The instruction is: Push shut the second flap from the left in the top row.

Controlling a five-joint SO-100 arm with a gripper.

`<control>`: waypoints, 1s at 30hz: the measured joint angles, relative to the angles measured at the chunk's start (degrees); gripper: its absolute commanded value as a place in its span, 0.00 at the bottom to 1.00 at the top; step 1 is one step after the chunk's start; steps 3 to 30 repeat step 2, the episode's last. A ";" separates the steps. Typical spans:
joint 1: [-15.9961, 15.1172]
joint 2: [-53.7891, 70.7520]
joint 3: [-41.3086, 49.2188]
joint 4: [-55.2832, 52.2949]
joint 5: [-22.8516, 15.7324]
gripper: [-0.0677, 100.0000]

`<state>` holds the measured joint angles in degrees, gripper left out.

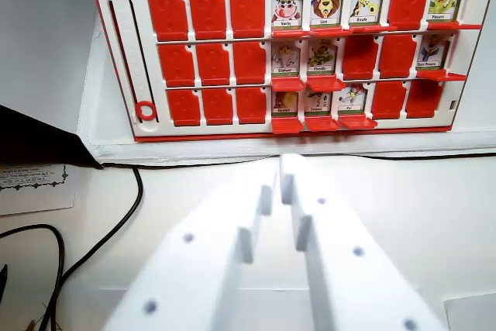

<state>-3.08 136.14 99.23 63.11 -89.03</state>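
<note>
A white two-fingered hand (280, 167) reaches up from the bottom of the wrist view over a pale bench (403, 191), its fingers pressed close together with only a thin slit between the tips and nothing held between them. Ahead of it, well apart from the fingertips, stands a red-and-white game board (124, 52) with three rows of flaps, set against the far edge of the bench. In the top row, the three flaps at the wrist view's left show plain red faces; the second flap from the left (208, 13) is one of these, sitting between two other red panels and looking the same as its neighbours. To their right, three picture cards face the camera: a cow (286, 9), a lion (325, 5) and a giraffe (364, 4). Beyond them comes another red flap (407, 4), then a yellow animal card (444, 1) at the row's right end. The two lower rows repeat the pattern, red panels at the left and a mix of cards and red flaps in the middle and right. A red ring (145, 109) sits at the bottom of a white slot along the board's left side. A black cable (116, 226) curls across the bench at the wrist view's lower left, beside a printed sheet of paper (35, 184).
</note>
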 measured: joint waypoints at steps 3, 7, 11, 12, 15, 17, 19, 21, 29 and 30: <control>0.00 0.00 0.00 0.00 0.00 0.00; 0.00 0.00 0.00 0.00 0.00 0.00; 0.00 0.00 0.00 0.00 0.00 0.00; 0.00 0.00 0.00 0.00 0.00 0.00; 0.00 0.00 0.00 0.00 0.00 0.00; 0.00 0.00 0.00 0.00 0.00 0.00; 0.00 0.00 0.00 0.00 0.00 0.00; 0.00 0.00 0.00 0.00 0.00 0.00; 0.00 0.00 0.00 0.00 0.00 0.00; 0.00 0.00 0.00 0.00 0.00 0.00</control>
